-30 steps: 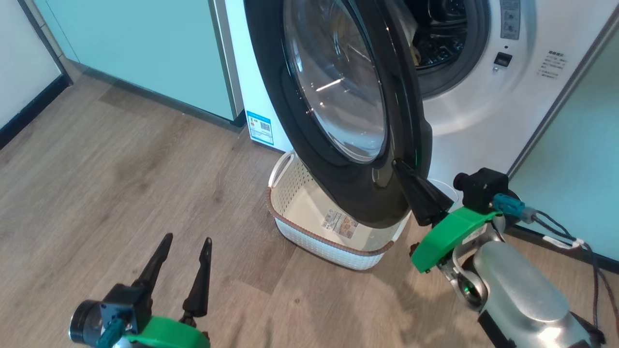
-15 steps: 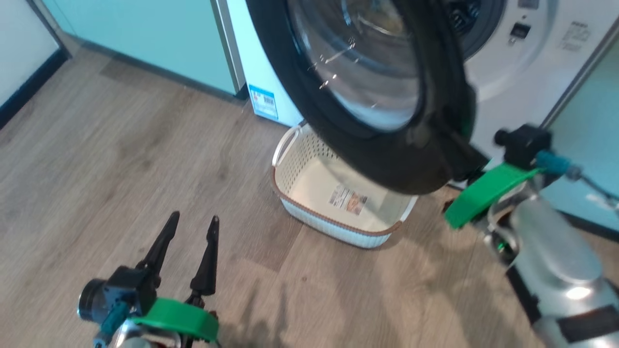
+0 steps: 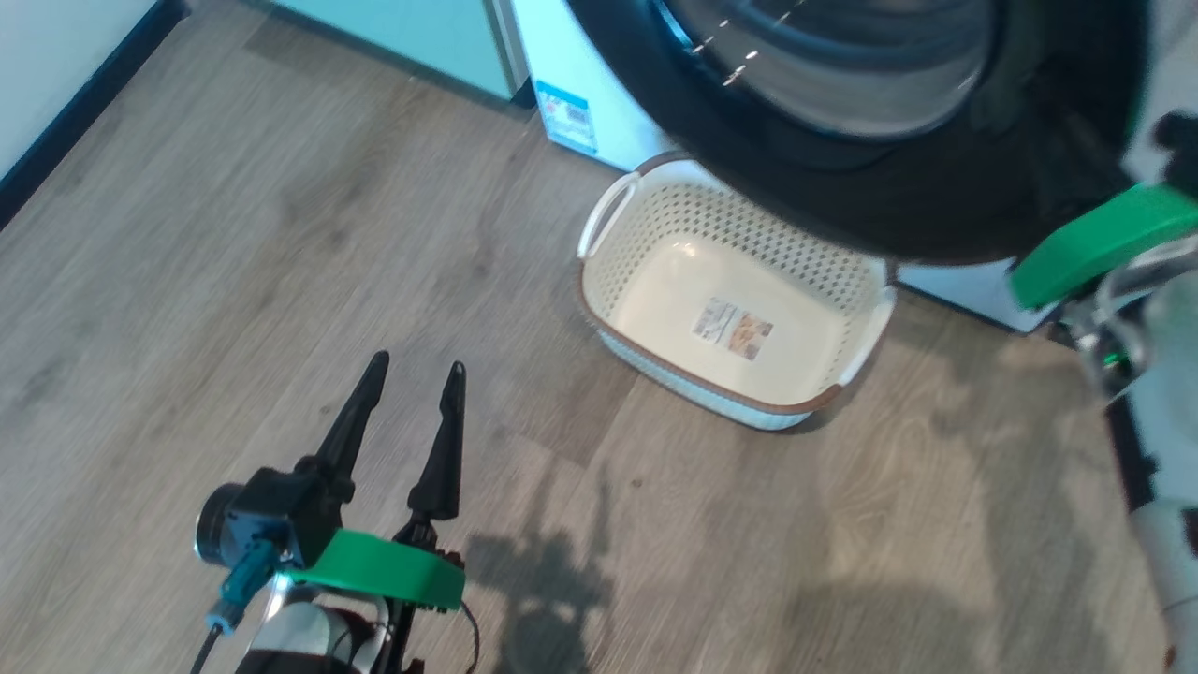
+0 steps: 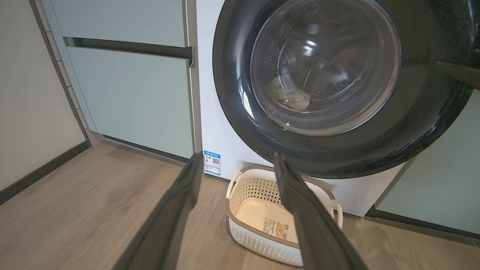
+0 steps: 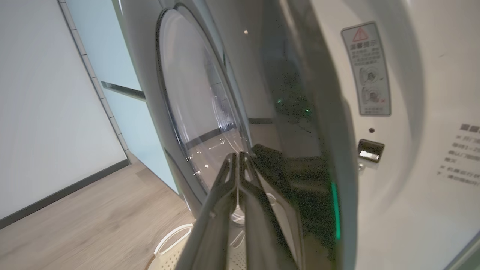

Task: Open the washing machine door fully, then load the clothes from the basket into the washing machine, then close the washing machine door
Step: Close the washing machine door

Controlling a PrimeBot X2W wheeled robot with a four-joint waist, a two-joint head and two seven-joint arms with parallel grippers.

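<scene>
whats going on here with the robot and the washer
The robot's shut right pincer is set against the washing machine door, apparently pushing it closed; the door is not latched yet. The clothes lie in the drum, and the basket is empty. The left pincer hangs open, holding nothing.

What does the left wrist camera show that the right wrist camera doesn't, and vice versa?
Left wrist view: the open left pincer, clothes lying in the drum behind the glass of the door, the blue sticker, and the label on the bottom of the basket. Right wrist view: the shut right pincer with its tips at the door's face, a warning sticker and the latch slot on the washer front. Both: the door, the basket and the wooden floor.
</scene>
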